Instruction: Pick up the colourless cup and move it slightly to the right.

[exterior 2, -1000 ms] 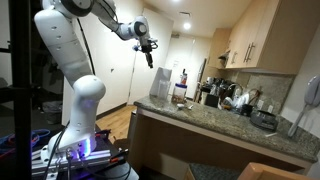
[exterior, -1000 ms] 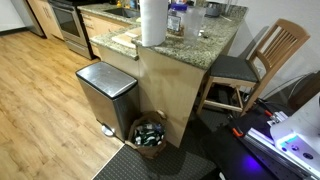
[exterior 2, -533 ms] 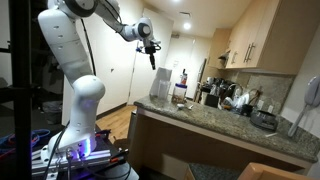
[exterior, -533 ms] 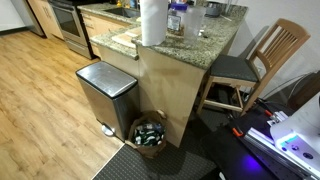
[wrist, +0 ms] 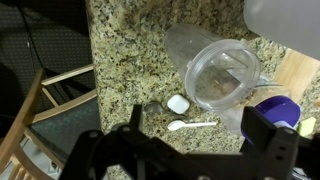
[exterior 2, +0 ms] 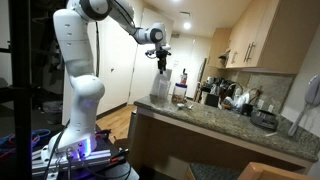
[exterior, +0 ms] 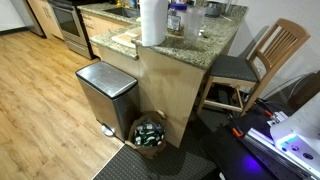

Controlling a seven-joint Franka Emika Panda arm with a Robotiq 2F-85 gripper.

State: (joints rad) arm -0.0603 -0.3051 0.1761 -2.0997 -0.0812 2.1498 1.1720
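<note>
Colourless cup (wrist: 152, 107) sitting upright on the granite counter (wrist: 120, 60), just left of a small white cap (wrist: 178, 103), with the taller whitish container (wrist: 222, 75) further left. Judging it light, stiff, slick-sided, possibly breakable; gripping across its side walls near the rim seems best. Gripper (wrist: 185, 150) hovering well above, jaws spread wide, holding and touching nothing
</note>
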